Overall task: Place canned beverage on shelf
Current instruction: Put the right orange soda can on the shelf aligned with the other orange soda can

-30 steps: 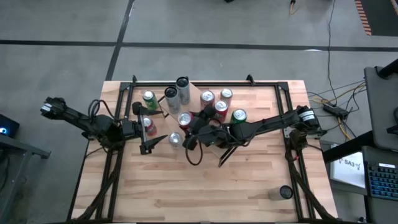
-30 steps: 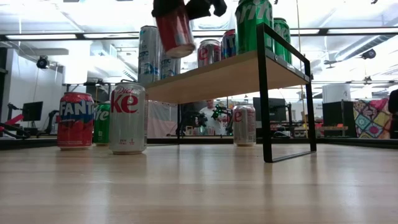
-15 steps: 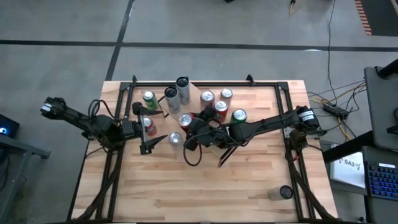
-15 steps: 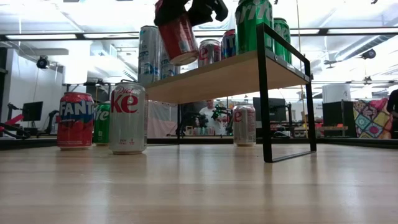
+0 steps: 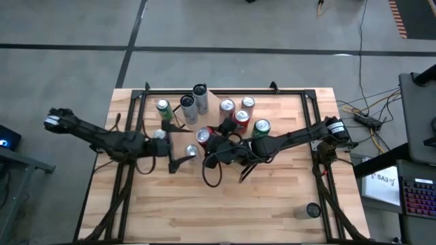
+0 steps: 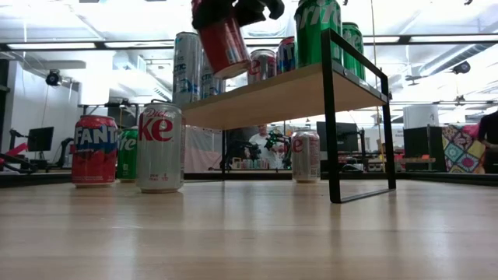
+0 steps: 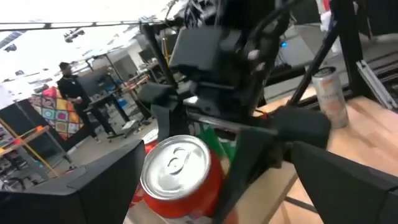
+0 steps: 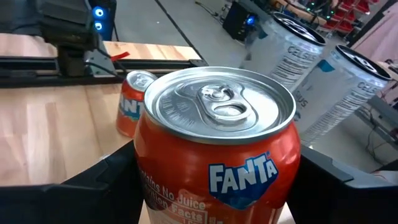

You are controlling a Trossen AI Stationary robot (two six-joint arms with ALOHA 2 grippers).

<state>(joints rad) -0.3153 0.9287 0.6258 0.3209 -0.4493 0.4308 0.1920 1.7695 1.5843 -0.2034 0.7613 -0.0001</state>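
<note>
- Right gripper [image 5: 206,138] is clamped on a red Fanta can [image 8: 214,146], held tilted in the air just above the near edge of the shelf [image 6: 288,93].
- Shelf: small light-wood board w/ black end frames, standing on the table [image 5: 272,204]; it already carries several cans, incl. a green Sprite can [image 6: 317,31].
- Left gripper [image 5: 178,155] hovers just left of the held can, fingers spread wide, holding nothing.
- On the table beside the shelf: another Fanta can [image 6: 94,150] and a silver Diet Coke can [image 6: 159,148].
</note>
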